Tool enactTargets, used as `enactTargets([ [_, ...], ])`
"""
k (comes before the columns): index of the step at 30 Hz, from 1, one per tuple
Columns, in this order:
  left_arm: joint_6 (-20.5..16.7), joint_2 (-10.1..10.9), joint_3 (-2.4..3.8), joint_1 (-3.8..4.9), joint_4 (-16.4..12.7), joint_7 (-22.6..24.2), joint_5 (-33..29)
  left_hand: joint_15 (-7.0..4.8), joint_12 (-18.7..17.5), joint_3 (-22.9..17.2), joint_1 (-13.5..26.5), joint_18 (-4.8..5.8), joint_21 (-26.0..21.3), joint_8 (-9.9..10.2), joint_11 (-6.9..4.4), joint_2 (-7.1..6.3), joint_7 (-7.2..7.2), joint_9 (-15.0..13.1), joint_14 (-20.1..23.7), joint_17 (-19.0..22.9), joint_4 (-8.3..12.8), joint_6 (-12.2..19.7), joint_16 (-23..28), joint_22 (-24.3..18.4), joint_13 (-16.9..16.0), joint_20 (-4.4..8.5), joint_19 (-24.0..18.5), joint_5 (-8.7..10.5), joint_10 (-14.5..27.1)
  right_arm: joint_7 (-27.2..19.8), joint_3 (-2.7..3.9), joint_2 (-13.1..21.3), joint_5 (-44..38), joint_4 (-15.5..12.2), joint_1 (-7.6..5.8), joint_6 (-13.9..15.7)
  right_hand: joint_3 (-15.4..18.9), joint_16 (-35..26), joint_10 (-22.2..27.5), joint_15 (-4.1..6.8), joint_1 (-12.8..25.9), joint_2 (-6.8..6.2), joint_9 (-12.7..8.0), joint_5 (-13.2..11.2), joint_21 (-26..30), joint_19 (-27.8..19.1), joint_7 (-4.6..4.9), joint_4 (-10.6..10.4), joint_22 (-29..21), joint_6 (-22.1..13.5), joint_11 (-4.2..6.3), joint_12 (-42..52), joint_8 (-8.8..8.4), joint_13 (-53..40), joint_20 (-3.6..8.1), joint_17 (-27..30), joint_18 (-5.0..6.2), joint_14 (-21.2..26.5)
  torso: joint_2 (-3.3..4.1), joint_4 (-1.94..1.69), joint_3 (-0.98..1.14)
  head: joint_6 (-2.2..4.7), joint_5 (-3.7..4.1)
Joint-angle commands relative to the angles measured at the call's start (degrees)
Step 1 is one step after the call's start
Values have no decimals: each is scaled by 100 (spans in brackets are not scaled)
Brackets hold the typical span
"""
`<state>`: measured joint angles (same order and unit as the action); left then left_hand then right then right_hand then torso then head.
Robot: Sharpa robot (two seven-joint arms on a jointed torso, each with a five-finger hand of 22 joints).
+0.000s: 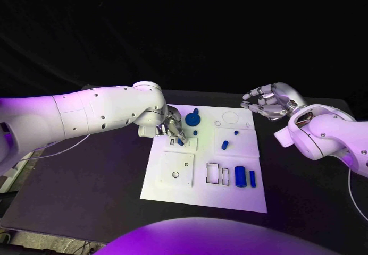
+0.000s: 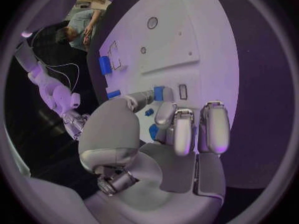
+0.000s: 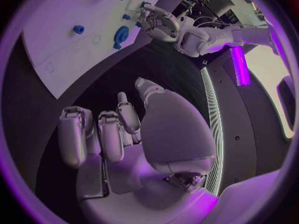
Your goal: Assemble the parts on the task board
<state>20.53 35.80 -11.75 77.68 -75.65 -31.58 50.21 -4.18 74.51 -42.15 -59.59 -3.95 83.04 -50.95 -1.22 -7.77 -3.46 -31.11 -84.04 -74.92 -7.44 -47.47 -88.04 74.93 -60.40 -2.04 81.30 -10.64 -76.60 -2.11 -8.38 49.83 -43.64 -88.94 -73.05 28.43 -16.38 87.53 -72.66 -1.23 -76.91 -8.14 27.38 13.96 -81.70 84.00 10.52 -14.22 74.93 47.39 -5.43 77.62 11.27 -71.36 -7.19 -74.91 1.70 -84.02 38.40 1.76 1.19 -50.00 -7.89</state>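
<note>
Violet light washes the scene, strongest on the robot's own rounded body below the task board [image 1: 205, 199], which glows pale against the dim black table [image 1: 84, 186]. Beyond the table the background falls to near black. The silver fingers [image 2: 212, 127] carry soft highlights without harsh glare. Both wrist views are fisheye circles in dark frames, where straight board edges bend and the rims blur. A bright magenta strip [image 3: 238, 64] glows in the right wrist view.
</note>
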Motion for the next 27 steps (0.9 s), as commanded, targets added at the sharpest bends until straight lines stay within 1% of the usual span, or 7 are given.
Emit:
enactTargets([
  [1,119,-30,-12,-19,5,-10,31,-42,-2,-606,92,97,21,-22,-23,5,84,15,-485,-1090,576,-25,-9,265,18,14,27,21,-8,-48,0,3,-45,-8,3,-53,-5,-19,37,3,19,-18,-7,15,11,117,-13,-44,926,-38,-14,-37,38,5,9,-758,55,-405,0,7,-1,0,3],
  [8,144,-48,-13,-19,27,-12,31,-48,-7,-540,225,96,14,-6,-26,14,88,39,-483,-1083,476,-25,-6,261,34,19,25,32,5,-48,0,12,-45,-14,3,-50,-5,-19,37,3,19,-18,-7,15,11,117,-13,-44,926,-38,-14,-37,38,5,9,-758,55,-405,2,2,1,0,11],
  [14,187,-52,-13,-19,35,-16,36,-48,-11,-489,310,96,10,0,-27,1,90,52,-481,-1076,417,-32,-2,259,46,20,23,40,16,-50,0,20,-45,-18,3,-51,-5,-19,37,3,19,-18,-7,15,11,117,-13,-44,926,-38,-14,-37,38,5,9,-758,55,-405,0,0,-3,0,21],
  [18,209,-55,-14,-19,39,-18,42,-48,-8,-457,360,95,7,3,-28,-9,92,60,-482,-1080,382,-39,-4,256,46,21,22,44,19,-52,0,23,-45,-21,3,-52,-5,-19,37,3,19,-18,-7,15,11,117,-13,-44,926,-38,-14,-37,38,5,9,-758,55,-405,0,0,-2,0,23],
  [19,211,-55,-14,-19,40,-18,44,-48,-7,-437,407,95,5,6,-28,2,92,68,-481,-1075,338,-47,-2,255,47,21,22,43,21,-53,0,24,-45,-21,3,-51,-5,-19,37,3,19,-18,-7,15,11,117,-13,-44,926,-38,-14,-37,38,5,9,-758,55,-405,0,0,-2,0,26],
  [24,224,-58,-14,-19,44,-19,67,-49,-6,-412,460,96,4,10,-27,4,92,77,-481,-1076,295,-53,-3,257,51,21,23,48,25,-59,0,27,-45,-27,3,-49,-5,-19,37,3,19,-18,-7,15,11,117,-13,-44,926,-38,-14,-37,38,5,9,-758,55,-405,3,-3,-2,0,29],
  [27,234,-59,-14,-19,47,-20,99,-47,-2,-364,553,95,0,16,-25,1,90,91,-481,-1075,217,-65,-3,255,50,21,22,59,28,-63,0,32,-45,-35,3,-47,-5,-19,37,3,19,-18,-7,15,11,117,-13,-44,926,-38,-14,-37,38,5,9,-758,55,-405,4,-1,-3,0,33],
])
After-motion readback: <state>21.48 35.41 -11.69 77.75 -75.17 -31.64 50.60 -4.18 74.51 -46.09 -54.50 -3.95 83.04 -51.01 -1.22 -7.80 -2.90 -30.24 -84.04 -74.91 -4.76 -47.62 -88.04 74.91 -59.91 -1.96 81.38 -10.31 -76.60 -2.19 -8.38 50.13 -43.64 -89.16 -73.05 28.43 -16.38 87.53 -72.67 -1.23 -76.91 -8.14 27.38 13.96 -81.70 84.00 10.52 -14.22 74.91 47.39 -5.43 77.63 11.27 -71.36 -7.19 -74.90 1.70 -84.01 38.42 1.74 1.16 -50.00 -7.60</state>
